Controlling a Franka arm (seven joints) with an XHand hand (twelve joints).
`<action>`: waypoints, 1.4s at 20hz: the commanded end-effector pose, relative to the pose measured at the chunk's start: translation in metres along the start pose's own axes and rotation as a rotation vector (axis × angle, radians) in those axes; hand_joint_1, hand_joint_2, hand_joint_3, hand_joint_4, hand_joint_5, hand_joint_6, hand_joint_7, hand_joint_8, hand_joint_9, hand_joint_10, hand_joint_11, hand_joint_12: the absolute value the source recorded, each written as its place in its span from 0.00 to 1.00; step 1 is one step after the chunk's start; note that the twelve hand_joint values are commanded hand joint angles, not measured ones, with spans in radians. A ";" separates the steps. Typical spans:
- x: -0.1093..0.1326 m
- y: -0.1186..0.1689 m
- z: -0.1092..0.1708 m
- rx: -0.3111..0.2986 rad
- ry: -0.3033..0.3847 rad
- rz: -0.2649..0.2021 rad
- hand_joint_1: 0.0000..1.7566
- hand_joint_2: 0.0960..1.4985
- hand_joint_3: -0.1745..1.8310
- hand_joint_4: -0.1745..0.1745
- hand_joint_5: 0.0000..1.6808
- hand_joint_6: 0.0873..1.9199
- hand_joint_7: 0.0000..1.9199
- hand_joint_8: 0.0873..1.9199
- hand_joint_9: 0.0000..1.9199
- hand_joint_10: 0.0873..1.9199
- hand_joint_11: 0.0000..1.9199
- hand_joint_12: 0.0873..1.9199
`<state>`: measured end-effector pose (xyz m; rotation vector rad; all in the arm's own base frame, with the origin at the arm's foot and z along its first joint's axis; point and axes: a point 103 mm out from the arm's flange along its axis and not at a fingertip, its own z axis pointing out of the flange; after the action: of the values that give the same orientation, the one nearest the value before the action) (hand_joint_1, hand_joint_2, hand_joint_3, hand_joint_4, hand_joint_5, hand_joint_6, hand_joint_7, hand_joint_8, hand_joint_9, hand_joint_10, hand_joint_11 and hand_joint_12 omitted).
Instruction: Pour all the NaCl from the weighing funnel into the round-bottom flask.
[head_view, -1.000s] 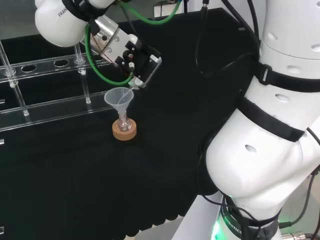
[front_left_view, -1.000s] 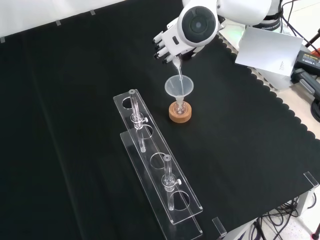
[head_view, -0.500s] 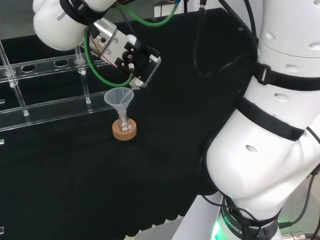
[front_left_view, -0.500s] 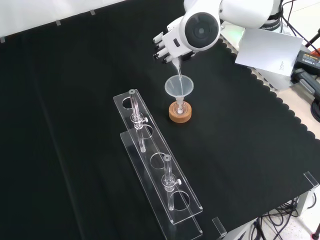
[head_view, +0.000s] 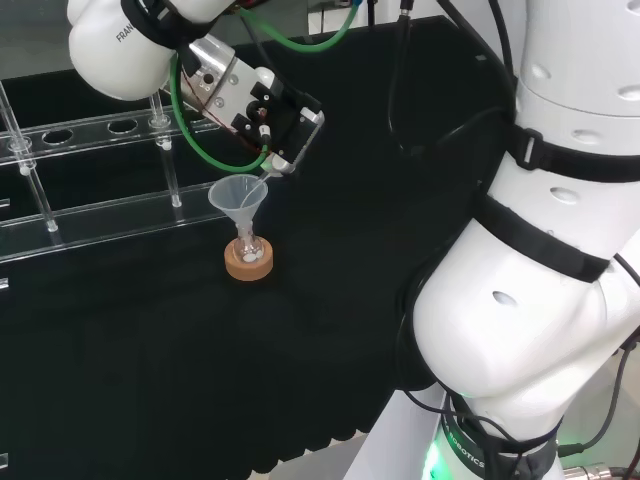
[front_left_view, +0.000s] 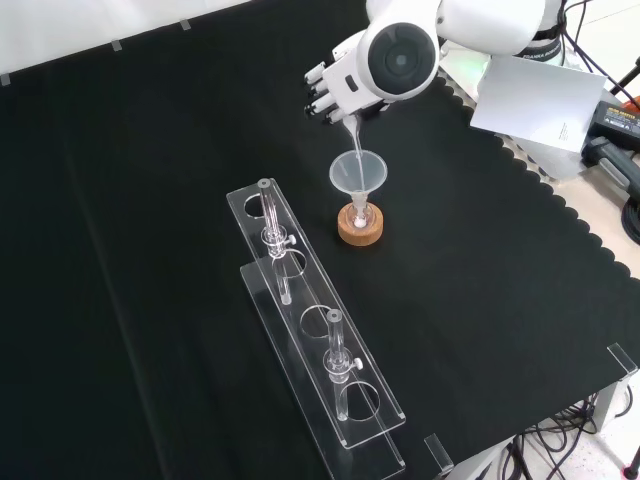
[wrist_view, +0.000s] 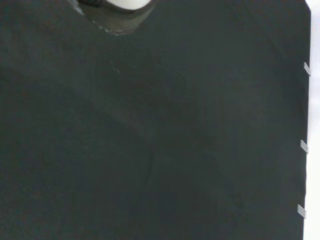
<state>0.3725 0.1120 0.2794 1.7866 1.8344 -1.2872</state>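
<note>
the hand (head_view: 268, 112), fingers curled round the clear weighing funnel (front_left_view: 352, 128), tilts it so its long axis slopes tip-down into the wide funnel (front_left_view: 357, 174) set in the round-bottom flask (front_left_view: 360, 216) on its cork ring (front_left_view: 360, 230) near the surface's middle in front view.

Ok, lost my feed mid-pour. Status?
Hand shut on weighing funnel, tipped over funnel in round-bottom flask on cork ring. Nothing in the way.
</note>
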 end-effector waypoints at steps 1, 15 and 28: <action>0.006 0.000 -0.011 0.000 -0.042 0.005 0.64 0.67 0.00 1.00 0.82 0.15 0.26 0.30 0.46 0.12 0.38 0.54; 0.013 -0.001 -0.021 0.012 -0.081 0.014 0.64 0.67 0.00 1.00 0.82 0.15 0.26 0.30 0.46 0.12 0.38 0.54; 0.015 -0.001 -0.024 0.033 -0.123 0.022 0.64 0.68 0.00 1.00 0.81 0.15 0.26 0.30 0.46 0.12 0.38 0.54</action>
<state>0.3767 0.1392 0.2825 1.7056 1.7501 -1.3747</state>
